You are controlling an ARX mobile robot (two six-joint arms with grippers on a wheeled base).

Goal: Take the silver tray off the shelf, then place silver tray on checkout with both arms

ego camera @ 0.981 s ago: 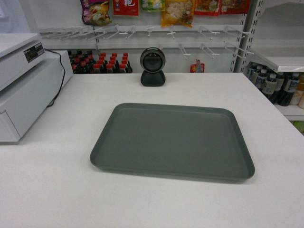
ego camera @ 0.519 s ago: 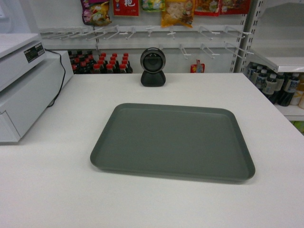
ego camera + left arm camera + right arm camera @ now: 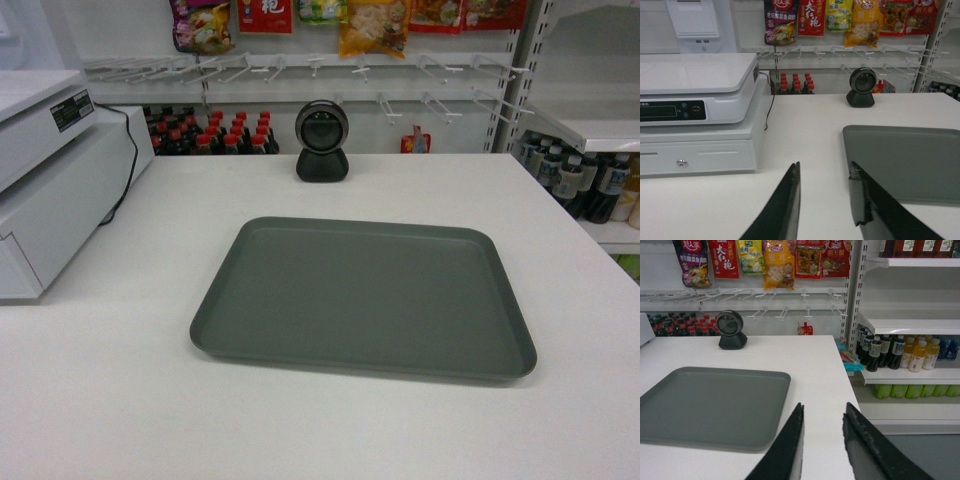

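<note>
head: high, downward | wrists: low, forward, flanking | shared: silver tray (image 3: 362,298)

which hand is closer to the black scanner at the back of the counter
Hard to call. The scanner sits far behind both: the left hand hangs off the tray's near-left corner, the right hand off its near-right.

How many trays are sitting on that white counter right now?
1. The silver tray lies flat in the middle of the checkout, just in front of the round black scanner. No other tray shows in any view.
</note>
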